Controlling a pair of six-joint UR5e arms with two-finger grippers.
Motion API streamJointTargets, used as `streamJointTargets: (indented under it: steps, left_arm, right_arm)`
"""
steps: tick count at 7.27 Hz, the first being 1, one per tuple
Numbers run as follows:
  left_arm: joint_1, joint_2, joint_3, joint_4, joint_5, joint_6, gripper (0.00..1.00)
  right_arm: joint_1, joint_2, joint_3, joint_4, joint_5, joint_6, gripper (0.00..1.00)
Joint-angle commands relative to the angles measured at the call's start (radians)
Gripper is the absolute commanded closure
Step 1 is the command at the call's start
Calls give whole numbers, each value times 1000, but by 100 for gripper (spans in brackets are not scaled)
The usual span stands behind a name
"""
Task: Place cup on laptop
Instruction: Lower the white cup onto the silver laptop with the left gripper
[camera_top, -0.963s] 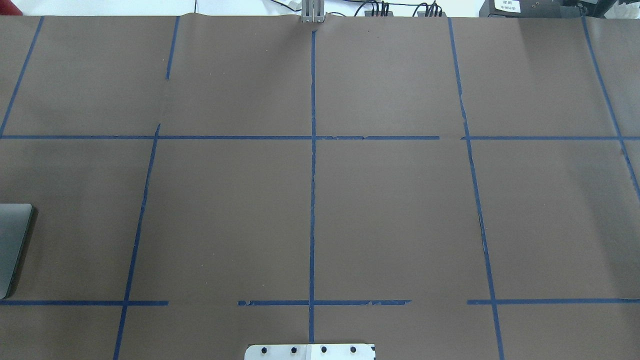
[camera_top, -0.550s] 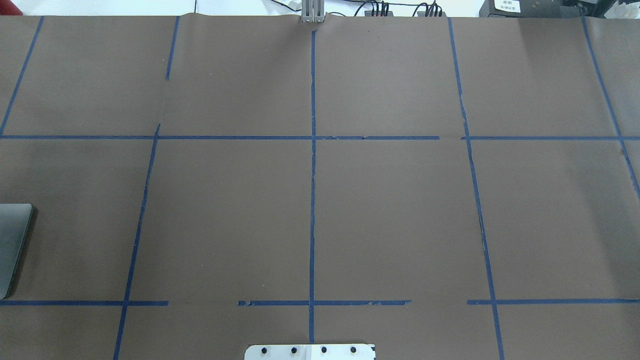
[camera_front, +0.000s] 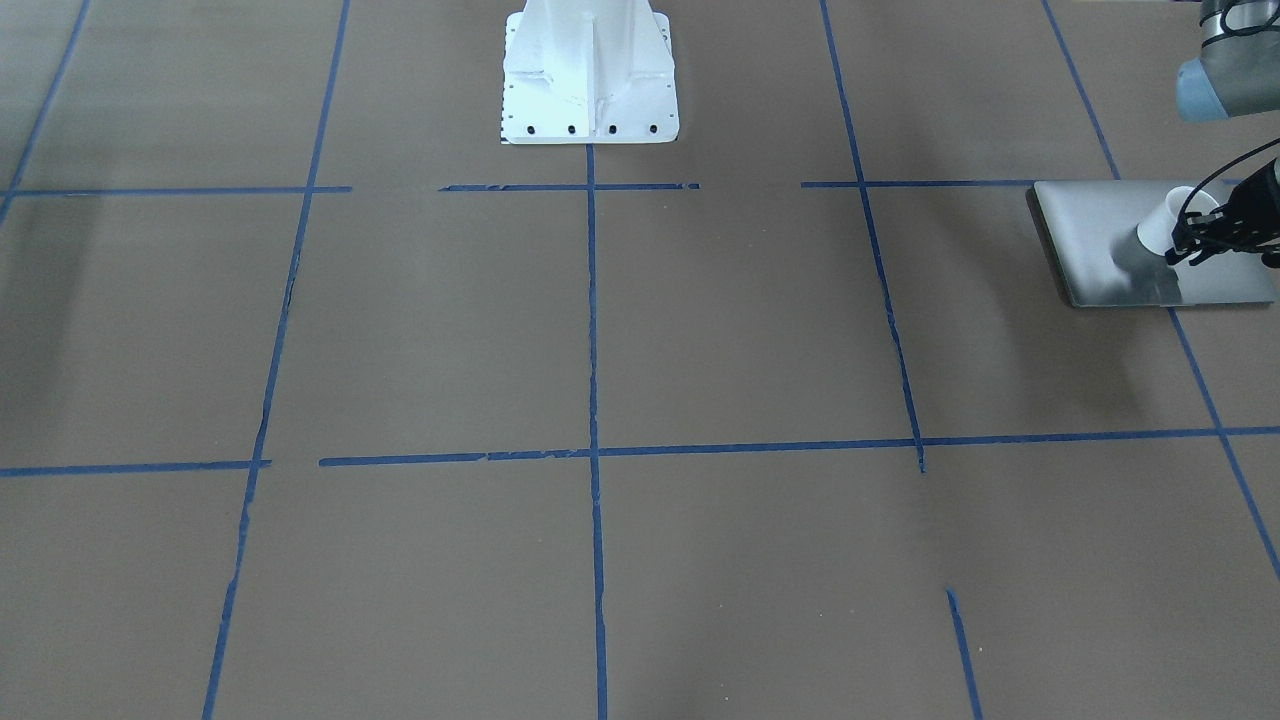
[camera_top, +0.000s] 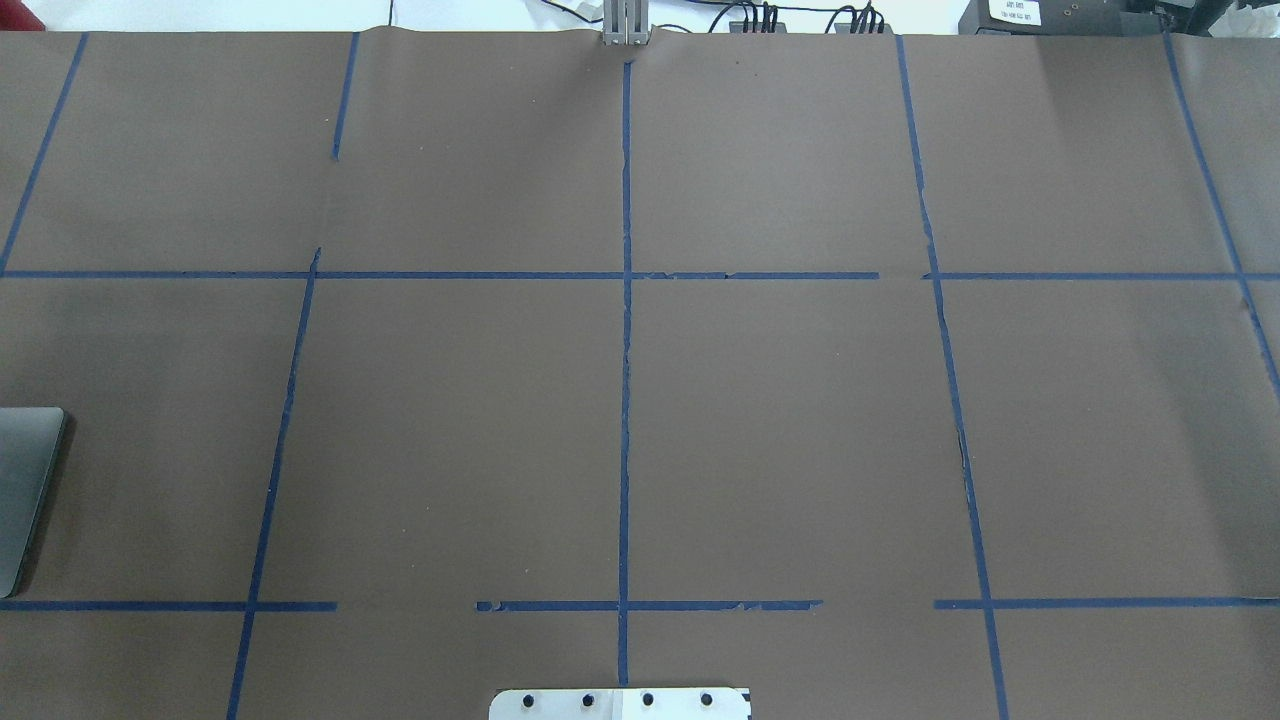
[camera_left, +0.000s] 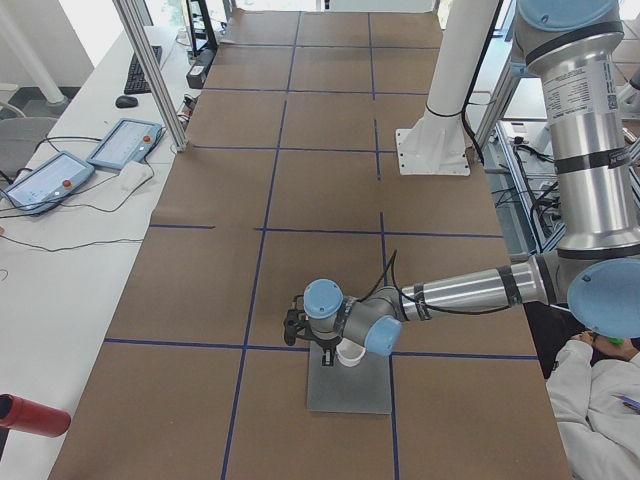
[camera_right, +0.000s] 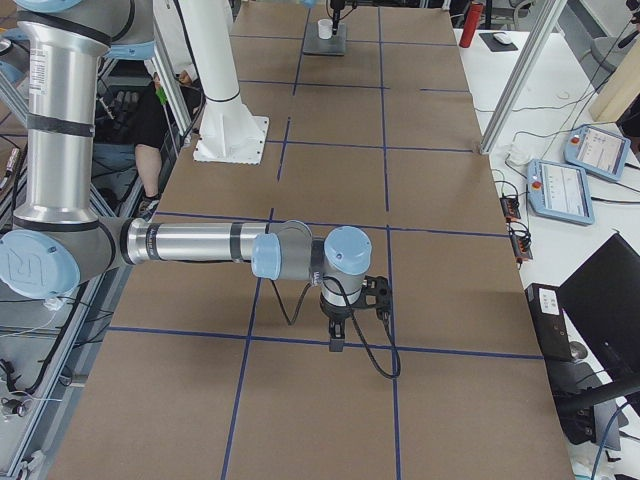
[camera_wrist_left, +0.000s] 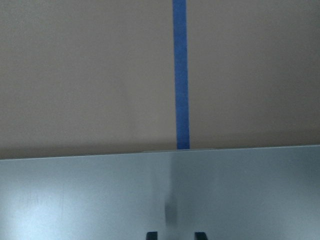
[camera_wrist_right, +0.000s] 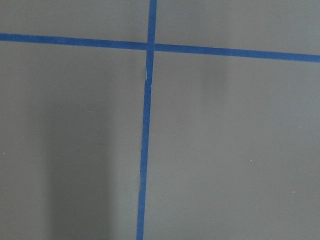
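The silver-grey laptop (camera_front: 1110, 225) lies closed at the table's end on my left; its corner shows in the overhead view (camera_top: 25, 490). The small white cup (camera_front: 1160, 228) stands upright over the lid, also visible from the left side (camera_left: 351, 354). I cannot tell whether it touches the lid. My left gripper (camera_front: 1197, 243) presses against the cup's side and is opening to release it. In the left wrist view its fingertips (camera_wrist_left: 151, 235) show a narrow gap over the lid, and the cup is out of frame. My right gripper (camera_right: 340, 338) hangs over bare table far away; I cannot tell its state.
The robot's white pedestal (camera_front: 588, 75) stands at mid-table. Blue tape lines (camera_top: 625, 400) grid the brown table cover. Two tablets (camera_left: 125, 142) and a red cylinder (camera_left: 30, 415) lie off the cover on the operators' side. A person (camera_left: 590, 410) sits near the robot's base.
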Motion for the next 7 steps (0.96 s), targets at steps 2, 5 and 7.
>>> streamJointTargets:
  steps: [2, 5, 7]
  left_arm:
    - [-10, 6, -95, 16, -18, 11, 1]
    - [-239, 4, -167, 24, -21, 75, 0]
    - [-340, -13, -215, 332, -15, 377, 0]
  right_arm:
    - [0, 0, 0, 0, 1, 0, 0]
    - [0, 0, 0, 0, -1, 0, 0]
    - [0, 0, 0, 0, -1, 0, 0]
